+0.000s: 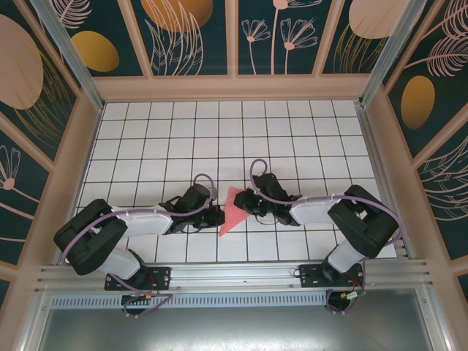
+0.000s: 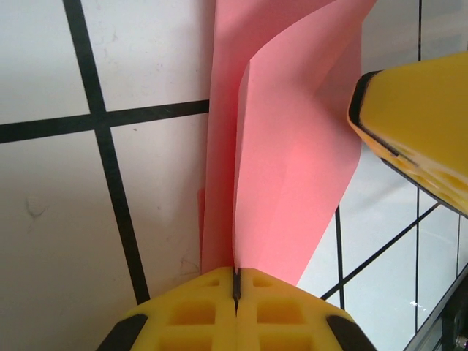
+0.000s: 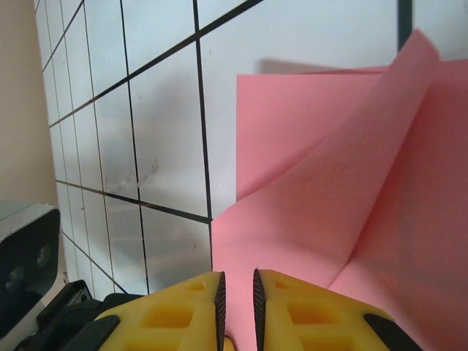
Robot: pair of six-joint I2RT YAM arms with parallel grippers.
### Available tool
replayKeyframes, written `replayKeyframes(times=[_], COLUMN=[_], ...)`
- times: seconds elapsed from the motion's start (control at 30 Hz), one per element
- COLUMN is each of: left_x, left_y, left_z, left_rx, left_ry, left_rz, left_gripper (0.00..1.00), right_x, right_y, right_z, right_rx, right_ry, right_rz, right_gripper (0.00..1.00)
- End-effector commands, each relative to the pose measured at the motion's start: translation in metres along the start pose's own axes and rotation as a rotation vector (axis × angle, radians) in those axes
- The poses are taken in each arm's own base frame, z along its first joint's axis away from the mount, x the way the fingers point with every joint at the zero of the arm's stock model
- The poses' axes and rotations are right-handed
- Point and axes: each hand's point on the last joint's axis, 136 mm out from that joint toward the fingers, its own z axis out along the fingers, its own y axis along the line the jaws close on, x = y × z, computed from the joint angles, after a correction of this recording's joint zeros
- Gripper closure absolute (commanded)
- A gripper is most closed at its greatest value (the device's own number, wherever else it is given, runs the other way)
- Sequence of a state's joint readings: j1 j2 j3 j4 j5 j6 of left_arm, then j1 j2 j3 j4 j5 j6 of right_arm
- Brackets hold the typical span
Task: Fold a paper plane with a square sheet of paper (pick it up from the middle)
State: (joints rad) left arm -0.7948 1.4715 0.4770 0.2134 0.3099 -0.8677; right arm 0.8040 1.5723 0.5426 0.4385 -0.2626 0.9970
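Note:
The salmon-pink paper [image 1: 231,208] is partly folded and stands up off the table between the two grippers. In the left wrist view the paper [image 2: 285,161] rises as two layers with an upright crease, and my left gripper [image 2: 236,281] is shut on its near edge. My left gripper [image 1: 218,216] sits at the paper's left side. My right gripper [image 1: 245,199] is at its right side. In the right wrist view the jaws of my right gripper [image 3: 236,285] stand a narrow gap apart, over the curled paper [image 3: 344,219], not pinching it.
The white grid table [image 1: 219,139] stretches far behind the arms, walled by wooden frame panels. A yellow finger of the right gripper [image 2: 409,139] is close to the paper's right edge. Part of the left arm [image 3: 22,263] is at the lower left.

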Motion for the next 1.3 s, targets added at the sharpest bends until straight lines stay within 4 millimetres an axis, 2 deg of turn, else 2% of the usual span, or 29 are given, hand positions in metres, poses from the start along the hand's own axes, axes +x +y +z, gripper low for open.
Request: replayKeyframes(times=[0.0, 0.33, 0.5, 0.67, 0.77, 0.87, 1.27], left_x=[0.001, 0.003, 0.004, 0.007, 0.007, 0.006, 0.011], left_y=[-0.004, -0.005, -0.006, -0.004, -0.007, -0.008, -0.004], left_z=[0.002, 0.005, 0.007, 0.008, 0.008, 0.007, 0.0], left_rx=[0.026, 0.035, 0.042, 0.041, 0.05, 0.055, 0.044], left_ry=[0.006, 0.022, 0.031, 0.049, 0.049, 0.044, 0.047], left_rz=[0.024, 0.036, 0.038, 0.039, 0.042, 0.047, 0.035], left_gripper=[0.95, 0.94, 0.94, 0.94, 0.92, 0.89, 0.83], right_x=[0.002, 0.003, 0.006, 0.007, 0.013, 0.017, 0.022], right_y=[-0.009, 0.013, 0.014, -0.011, -0.035, -0.049, -0.074], right_z=[-0.001, 0.004, 0.011, 0.018, 0.015, 0.012, 0.014], right_rx=[0.019, -0.069, -0.074, 0.043, 0.122, 0.151, 0.234], right_ry=[0.001, 0.023, 0.054, 0.058, 0.057, 0.051, 0.042], right_rz=[0.006, -0.004, -0.001, 0.005, 0.012, 0.026, 0.071], right_gripper=[0.79, 0.8, 0.8, 0.8, 0.81, 0.81, 0.85])
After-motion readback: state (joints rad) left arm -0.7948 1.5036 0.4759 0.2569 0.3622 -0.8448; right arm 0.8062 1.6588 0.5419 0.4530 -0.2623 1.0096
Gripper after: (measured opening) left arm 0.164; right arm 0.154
